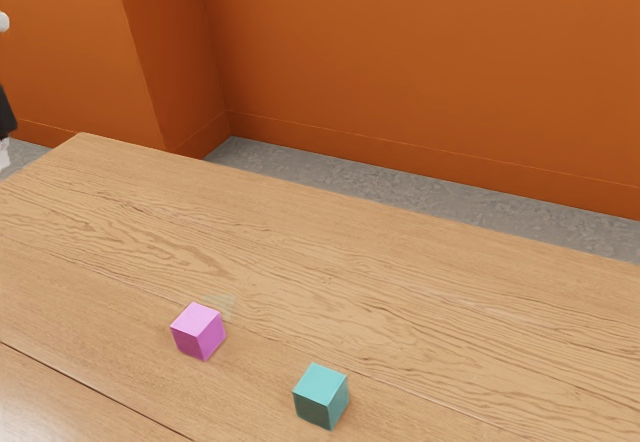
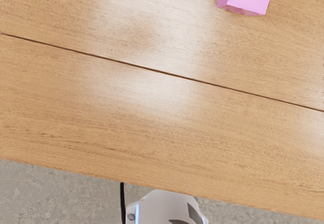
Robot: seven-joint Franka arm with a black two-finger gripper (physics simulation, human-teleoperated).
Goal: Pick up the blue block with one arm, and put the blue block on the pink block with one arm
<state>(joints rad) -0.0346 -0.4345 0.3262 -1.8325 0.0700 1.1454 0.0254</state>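
We're judging the teal-blue rigid cube (image 1: 320, 395) to be light, stiff and smooth-faced, so we're favouring a pinch on two opposite flat sides. It's sitting flat on the wooden table (image 1: 420, 262), well off its far edge, near the pink cube (image 1: 197, 330) but not touching it. We're unable to tell the pincer's state.

I log this as a bare simulated test room. Flat orange walls (image 1: 420, 52) with a matching orange skirting strip (image 1: 430, 154), grey speckled floor (image 1: 450, 197), 1 broad light wood-grain plank table (image 1: 400, 282). Props on it: 2 plain blocks, a small pink cube (image 1: 197, 330) and a small teal-blue cube (image 1: 320, 395).
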